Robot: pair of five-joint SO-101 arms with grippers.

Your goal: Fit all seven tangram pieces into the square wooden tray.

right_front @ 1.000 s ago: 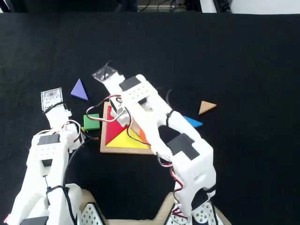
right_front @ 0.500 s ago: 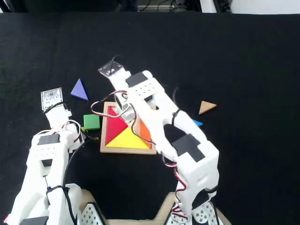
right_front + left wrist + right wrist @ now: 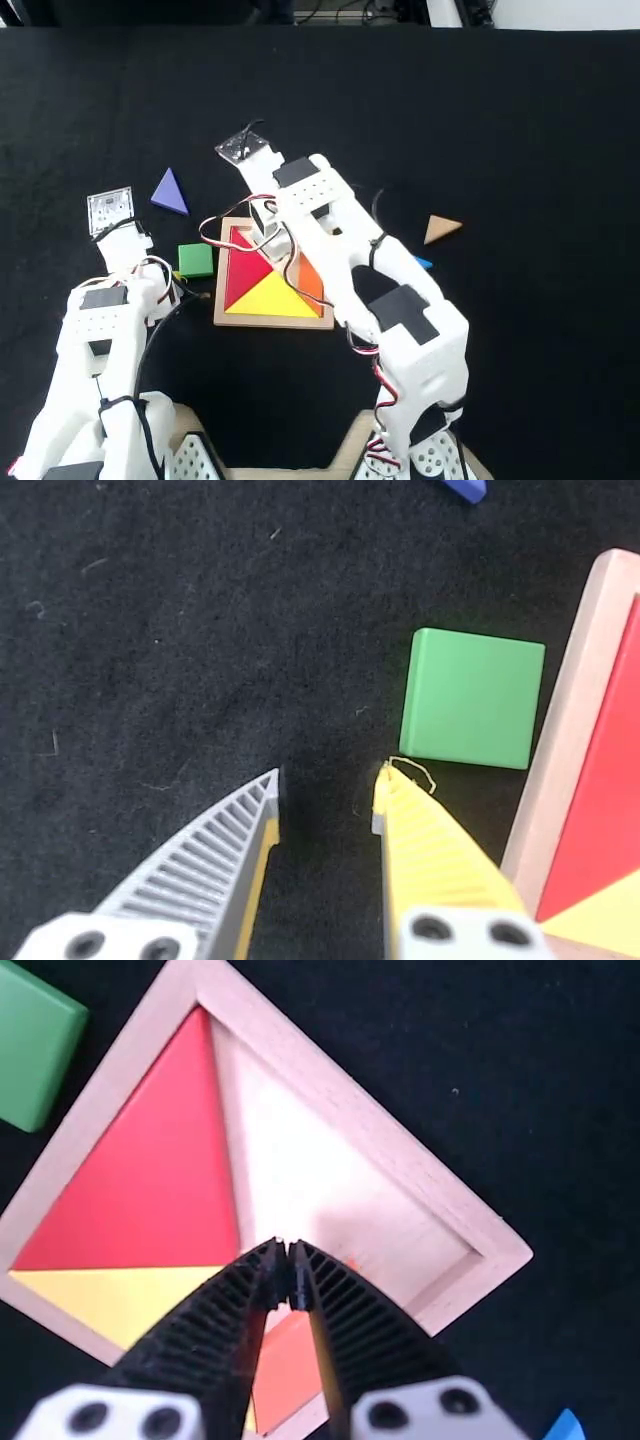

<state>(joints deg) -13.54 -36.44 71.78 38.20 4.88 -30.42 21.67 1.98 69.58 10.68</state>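
Observation:
The square wooden tray (image 3: 228,318) holds a red triangle (image 3: 150,1190), a yellow triangle (image 3: 120,1295) and an orange piece (image 3: 288,1365); part of its floor (image 3: 320,1185) is bare wood. My right gripper (image 3: 287,1260) hangs shut over the tray's middle, with nothing between its tips. The green square (image 3: 470,697) lies on the cloth beside the tray's left rim (image 3: 565,740). My left gripper (image 3: 328,780) stands open just short of it, holding nothing. A purple triangle (image 3: 169,192), a tan triangle (image 3: 441,228) and a blue piece (image 3: 422,263) lie loose on the table.
The black cloth (image 3: 480,120) covers the whole table, with wide free room at the back and on the right. The right arm (image 3: 330,250) reaches across the tray and hides its right side in the high view.
The right arm has shifted a little to the right and toward the back over the tray. The left arm and the loose pieces have not moved.

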